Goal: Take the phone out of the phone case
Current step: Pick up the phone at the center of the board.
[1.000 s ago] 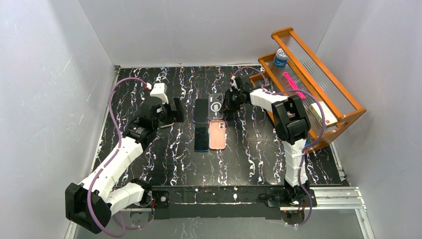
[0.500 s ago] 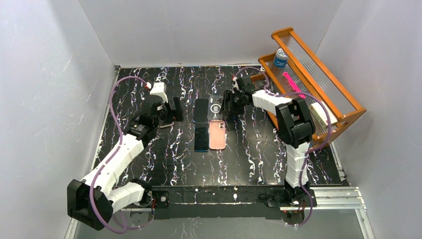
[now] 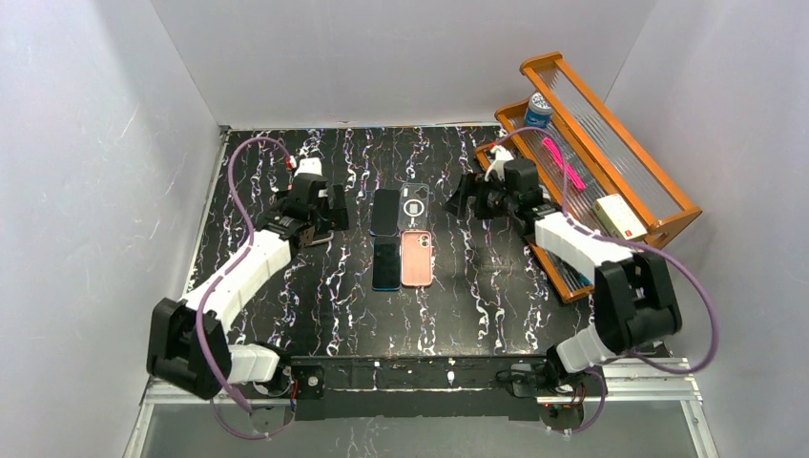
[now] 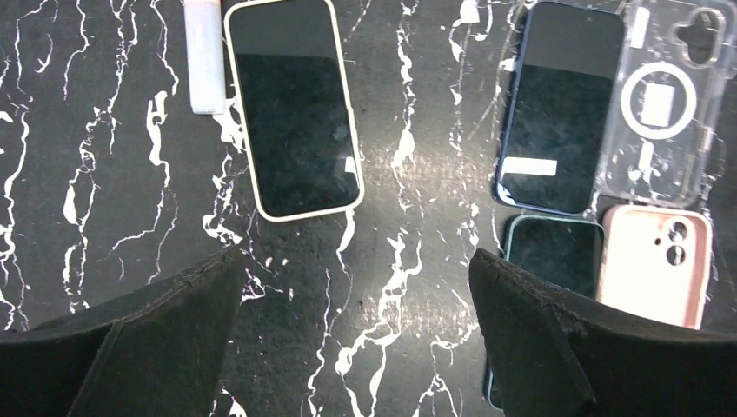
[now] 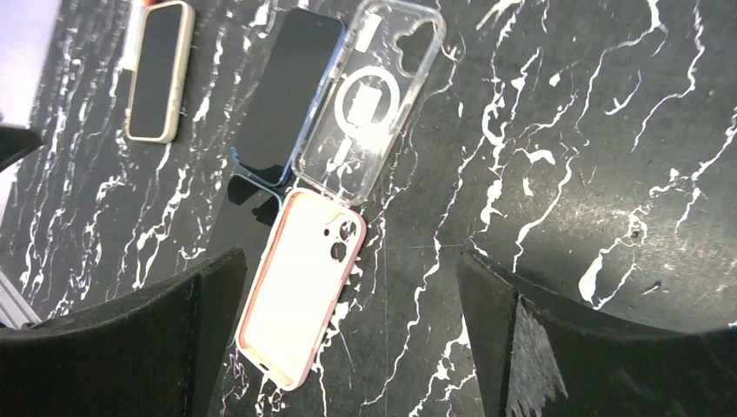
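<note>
Cream-cased phone lies face up on table, just ahead of left hand. That hand is spread, holding nothing. Right hand also spread, to the right of clear case. Best approach, likely: pin case with one hand, peel a corner with other, avoid pressing screen.

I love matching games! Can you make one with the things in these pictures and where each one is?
Things:
1. clear case
2. pink case
3. cream phone
4. bottle

Places:
A. in the rack
B. off to the left, by the left fingers
C. side by side with the blue phone
D. side by side with the dark phone

Pairs: 1-C, 2-D, 3-B, 4-A
</note>
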`<state>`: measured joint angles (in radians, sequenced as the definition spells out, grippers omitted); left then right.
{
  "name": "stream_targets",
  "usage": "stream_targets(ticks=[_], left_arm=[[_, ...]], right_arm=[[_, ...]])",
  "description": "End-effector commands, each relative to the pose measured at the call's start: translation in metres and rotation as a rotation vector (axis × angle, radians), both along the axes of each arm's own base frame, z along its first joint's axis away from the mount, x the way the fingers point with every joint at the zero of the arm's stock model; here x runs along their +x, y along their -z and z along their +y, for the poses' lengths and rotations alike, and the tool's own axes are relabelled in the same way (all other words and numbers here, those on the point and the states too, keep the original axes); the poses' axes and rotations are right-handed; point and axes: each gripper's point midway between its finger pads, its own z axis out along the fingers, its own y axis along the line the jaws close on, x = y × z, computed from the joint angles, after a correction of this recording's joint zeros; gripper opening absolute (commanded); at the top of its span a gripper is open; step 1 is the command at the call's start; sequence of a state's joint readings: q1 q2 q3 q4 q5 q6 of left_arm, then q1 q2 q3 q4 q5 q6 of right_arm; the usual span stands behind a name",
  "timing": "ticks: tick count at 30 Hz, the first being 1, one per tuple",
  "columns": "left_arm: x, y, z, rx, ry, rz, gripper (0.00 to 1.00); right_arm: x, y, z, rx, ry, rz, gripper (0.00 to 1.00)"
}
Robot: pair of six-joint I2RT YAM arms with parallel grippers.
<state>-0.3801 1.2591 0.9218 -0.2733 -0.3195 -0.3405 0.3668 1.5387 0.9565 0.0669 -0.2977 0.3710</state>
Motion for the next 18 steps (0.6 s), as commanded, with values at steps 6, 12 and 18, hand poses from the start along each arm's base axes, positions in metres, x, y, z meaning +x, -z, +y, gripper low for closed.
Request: stream_targets(ticks=[6,12,18], left_arm=[[0.022,0.031,0.031,0.138,-0.157,0.17,0.98],[0.039,0.062,0.043,0.084,-0.23,0.237,0.98],[0.059,0.091,0.041,0.013,-0.248,0.312,0.98]], right_arm=[[-0.038,-0.07,-0.012,0.122,-0.065,-0.449,0.99],[-0.059,-0.084,-0.03,0.128,-0.016,-0.589,0.99],[-0.065,-0.09,-0.038,0.139,0.018,-0.641,0.99]])
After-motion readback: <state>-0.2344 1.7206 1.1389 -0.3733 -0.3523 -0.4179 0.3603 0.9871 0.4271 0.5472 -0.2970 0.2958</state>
